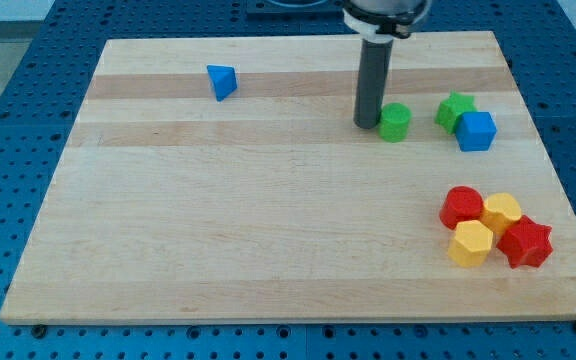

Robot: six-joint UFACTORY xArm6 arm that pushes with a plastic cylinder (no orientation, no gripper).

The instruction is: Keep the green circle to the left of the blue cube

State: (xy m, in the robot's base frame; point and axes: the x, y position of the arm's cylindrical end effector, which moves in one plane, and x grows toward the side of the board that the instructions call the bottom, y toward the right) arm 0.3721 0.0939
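Note:
The green circle (395,122) is a small green cylinder at the view's upper right. The blue cube (477,131) lies to its right, with a gap between them. My tip (367,124) is at the end of the dark rod, right beside the green circle's left side and touching or nearly touching it. A green star-shaped block (455,109) sits against the blue cube's upper left.
A blue triangle block (222,81) lies at the upper left of the wooden board (268,230). At the lower right is a tight cluster: a red cylinder (461,207), a yellow hexagon block, a yellow heart block, and a red star (525,243).

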